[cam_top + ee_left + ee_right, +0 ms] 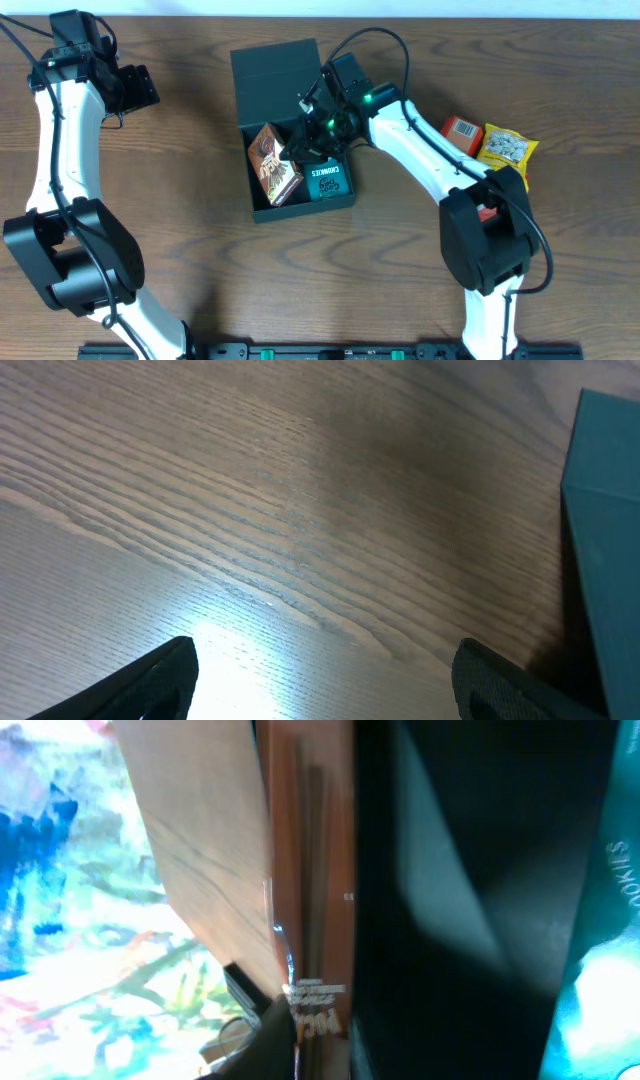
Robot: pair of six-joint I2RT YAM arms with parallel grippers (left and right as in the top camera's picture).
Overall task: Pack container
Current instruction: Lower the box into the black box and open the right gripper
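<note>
Container point(275, 65) directly under right gripper point(312, 135), lid flap thrown back on the far side of it. Reaches down into the open box from the right, wrist tipped steeply. Below and to the left of those fingertips, a brown snack pack point(275, 163) leaning on edge inside the box. Just on the near side of them, a teal cookie pack point(328, 180) lying flat against the front wall. Seen from the wrist, brown pack filling the middle of the view, very close to the gripper (touching or merely beside, cannot tell), with a black mass alongside and the teal pack at the right edge. Clamped or let go: cannot tell, jaws lost in blur and shadow. Right beside that arm, on its far side, out on the table point(180, 200), an orange pack point(461, 130) and a yellow bag point(508, 147) side by side.

Other side: left gripper point(135, 88) far off to the left of the box, over bare wood. Wide-spread fingers point(165, 675), gripping nothing, touching nothing. Only a teal box edge to their right in the wrist view.
</note>
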